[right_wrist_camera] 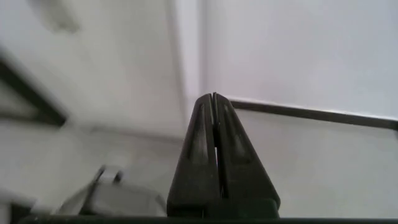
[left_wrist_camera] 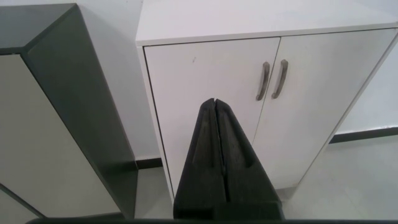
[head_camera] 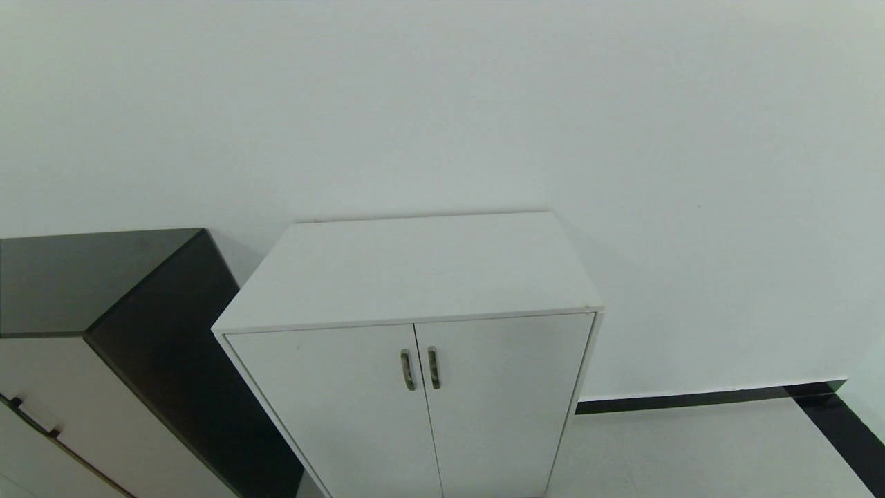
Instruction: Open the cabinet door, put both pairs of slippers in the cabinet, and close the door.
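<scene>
Just before the white cabinet (head_camera: 408, 270), the left gripper (left_wrist_camera: 214, 102) sits in front of the cabinet's left door (left_wrist_camera: 205, 87) and apart from it. Its two dark fingers (left_wrist_camera: 205, 143) are pressed flat together along a thin seam and hold nothing. The right gripper (right_wrist_camera: 213, 96) is in the same state, with its fingers (right_wrist_camera: 199, 143) closed tip to tip and nothing between them. Pale floor lies beneath it, and a blurred greyish shape (right_wrist_camera: 106, 193) lies low on that floor, too smeared to name. That view is too blurred to tell how this gripper stands to the cabinet.

The cabinet stands upright on the floor (head_camera: 691, 449). Both doors, the left door and the right door (head_camera: 505, 394), are shut flush, with a narrow seam running down between them. Two slim metal handles (head_camera: 408, 370) (head_camera: 433, 367) stand vertical just beside that seam, one on each door, near the doors' upper edge. The cabinet's flat top is white.

Just beside the cabinet on its left stands a second cabinet (head_camera: 166, 325) with a black top and black side panel and a pale front, with a narrow gap between the two. On the cabinet's right, a black skirting strip (head_camera: 691, 400) runs along the foot of the wall (head_camera: 442, 104). The cabinet's back is against that plain white wall.
</scene>
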